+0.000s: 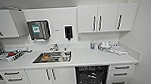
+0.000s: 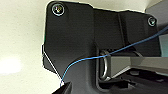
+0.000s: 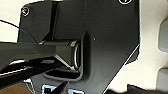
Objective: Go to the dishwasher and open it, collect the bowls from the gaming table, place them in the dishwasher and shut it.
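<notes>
The dishwasher (image 1: 92, 77) sits under the surface (image 1: 92, 59), right of centre in the head view; it stands open, its dark inside and wire racks showing; white drawers (image 1: 122, 73) flank it on the right, cupboard doors (image 1: 50, 77) on the left; above and to the left, a steel sink (image 1: 52, 57) holds something orange, a tap (image 1: 54, 47) behind it; a dish rack (image 1: 13, 54) lies at the far left; bottles and clutter (image 1: 104, 46) stand at the right; wall cupboards (image 1: 106, 17) hang overhead, beside a towel dispenser (image 1: 38, 30); whether either arm's jaws are open or closed, I cannot tell.
</notes>
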Available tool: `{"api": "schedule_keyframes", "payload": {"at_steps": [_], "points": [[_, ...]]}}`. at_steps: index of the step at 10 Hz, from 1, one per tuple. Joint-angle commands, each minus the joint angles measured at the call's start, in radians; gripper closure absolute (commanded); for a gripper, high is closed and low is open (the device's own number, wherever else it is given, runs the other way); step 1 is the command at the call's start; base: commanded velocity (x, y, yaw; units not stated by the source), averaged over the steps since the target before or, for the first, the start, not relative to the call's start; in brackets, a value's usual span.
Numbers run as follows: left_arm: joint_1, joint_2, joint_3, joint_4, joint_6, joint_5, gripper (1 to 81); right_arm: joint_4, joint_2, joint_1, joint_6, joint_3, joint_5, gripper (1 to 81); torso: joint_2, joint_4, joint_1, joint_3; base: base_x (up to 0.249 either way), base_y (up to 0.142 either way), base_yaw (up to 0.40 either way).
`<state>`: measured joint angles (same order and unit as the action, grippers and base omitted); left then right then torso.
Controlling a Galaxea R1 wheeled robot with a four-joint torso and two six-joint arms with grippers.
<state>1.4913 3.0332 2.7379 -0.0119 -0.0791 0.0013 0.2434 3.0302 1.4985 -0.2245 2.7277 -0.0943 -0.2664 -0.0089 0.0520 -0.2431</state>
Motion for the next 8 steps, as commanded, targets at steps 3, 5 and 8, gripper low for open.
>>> {"api": "schedule_keyframes", "payload": {"at_steps": [3,5,8], "points": [[-0.053,0.000,0.000,-0.006,0.006,0.057,1.0,0.008,0.006,-0.048,0.004,-0.002,-0.053,1.0,0.000,0.000,0.000,0.000,0.000,0.000,0.000],[-0.055,-0.002,0.000,-0.006,0.006,0.057,1.0,0.010,0.008,-0.049,0.005,-0.003,-0.051,1.0,0.000,0.000,0.000,0.000,0.000,0.000,0.000],[-0.053,-0.002,0.000,-0.006,0.006,0.057,1.0,0.010,0.008,-0.048,0.005,-0.003,-0.051,1.0,0.000,0.000,0.000,0.000,0.000,0.000,0.000]]}}
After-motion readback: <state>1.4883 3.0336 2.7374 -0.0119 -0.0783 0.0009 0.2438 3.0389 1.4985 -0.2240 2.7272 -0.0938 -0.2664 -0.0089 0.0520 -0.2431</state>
